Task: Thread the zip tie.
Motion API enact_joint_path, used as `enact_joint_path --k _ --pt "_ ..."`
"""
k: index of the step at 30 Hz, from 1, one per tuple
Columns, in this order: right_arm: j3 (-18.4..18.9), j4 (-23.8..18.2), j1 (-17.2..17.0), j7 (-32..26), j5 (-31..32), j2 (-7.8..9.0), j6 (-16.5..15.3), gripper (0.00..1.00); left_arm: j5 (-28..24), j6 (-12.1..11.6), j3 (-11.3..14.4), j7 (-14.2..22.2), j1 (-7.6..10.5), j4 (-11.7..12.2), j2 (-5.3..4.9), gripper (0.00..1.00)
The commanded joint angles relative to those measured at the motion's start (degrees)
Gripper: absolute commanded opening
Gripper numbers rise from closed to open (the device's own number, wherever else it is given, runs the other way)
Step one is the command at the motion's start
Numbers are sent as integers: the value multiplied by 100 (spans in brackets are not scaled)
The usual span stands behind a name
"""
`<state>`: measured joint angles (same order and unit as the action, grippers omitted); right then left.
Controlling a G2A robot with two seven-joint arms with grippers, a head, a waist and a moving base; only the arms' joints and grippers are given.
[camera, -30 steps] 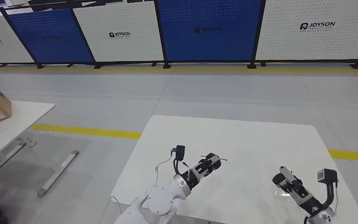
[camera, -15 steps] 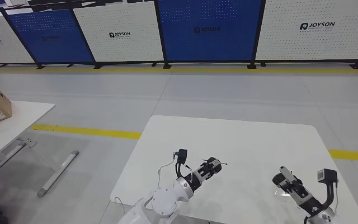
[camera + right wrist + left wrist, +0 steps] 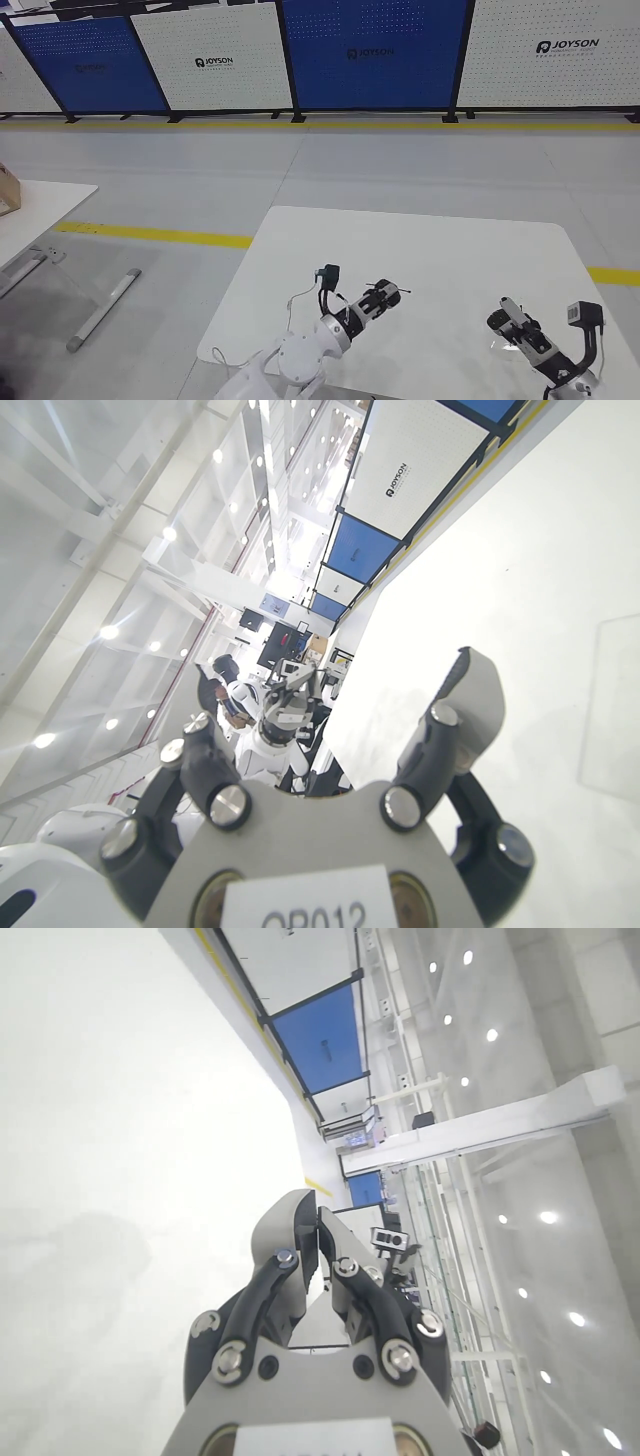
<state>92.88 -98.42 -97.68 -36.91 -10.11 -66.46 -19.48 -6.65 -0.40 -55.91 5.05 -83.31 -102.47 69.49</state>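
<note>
I count two hands, one zip tie and one desk [image 3: 420,240] under them both.

The left hand [image 3: 317,1220] has its fingers [image 3: 280,1228] pressed together, the dark pads meeting at the tip with no gap to speak of. From above, the zip tie [image 3: 400,291] is a thin dark strand lying across that tip, a short length poking out on either side, so it looks pinched between the pads. It is too fine to tell which end is the head and which the tail. The hand hangs well above the desk's white top, and the strand's ends do not touch the top.

The right hand [image 3: 335,680] stands wide open, its grey fingers splayed well apart, with nothing between them and nothing touching them. It is well apart from the left hand and the zip tie, off to that hand's right, near the desk's near edge. Looking out between its open fingers, you see the left hand farther off across the desk.

Just beside the right hand, a faint clear sheet [image 3: 612,705] lies flat on the desk, only its outline catching the light.
</note>
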Motion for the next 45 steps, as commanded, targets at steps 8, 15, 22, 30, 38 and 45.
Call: enact_joint_path --k 8,15,22,30,38,45 --pt "0 0 0 0 0 0 0 100 -105 -1000 -468 528 -757 -1406 -146 0" --pt "0 0 0 0 0 0 0 100 70 -826 -341 586 -767 -1334 -146 0" --pt "0 0 0 0 0 0 0 100 282 -290 95 474 -357 -602 -55 0" --pt "0 0 0 0 0 0 0 100 -86 -80 596 407 5 75 96 0" --pt "0 0 0 0 0 0 0 100 -86 -80 596 407 5 75 96 0" --pt "0 0 0 0 0 0 0 100 -194 -645 509 613 -173 -121 58 0"
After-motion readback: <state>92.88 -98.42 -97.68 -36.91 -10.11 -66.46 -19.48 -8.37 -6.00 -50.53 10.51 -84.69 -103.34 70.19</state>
